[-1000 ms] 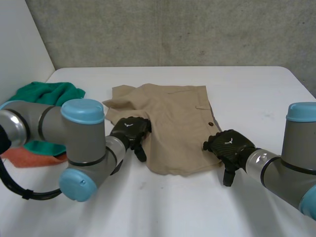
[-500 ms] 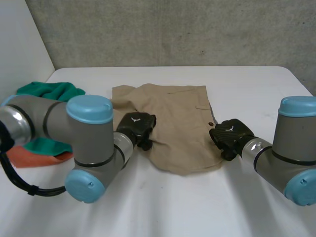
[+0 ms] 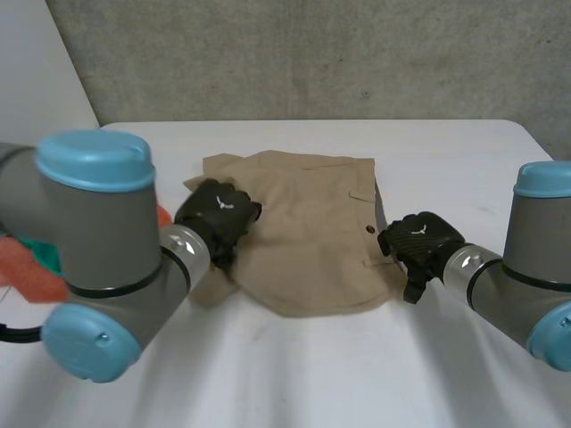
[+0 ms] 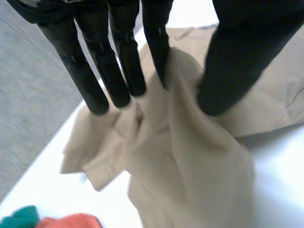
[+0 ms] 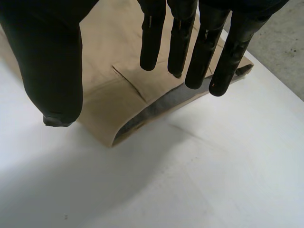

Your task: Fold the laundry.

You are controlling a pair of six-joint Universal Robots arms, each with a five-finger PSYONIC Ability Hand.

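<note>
While the tan garment (image 3: 312, 234) lies mid-tabletop (image 3: 464, 160), the left hand (image 3: 217, 212) pinches a bunched ridge at its left edge between fingers (image 4: 157, 42) and thumb. The right hand (image 3: 417, 242) hangs spread over the raised right edge. Open tabletop stretches nearside and rightward; an orange cloth (image 3: 27, 276) sits left.

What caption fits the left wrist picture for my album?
Left hand pinching a bunched fold of the tan garment between finger and thumb.
</note>
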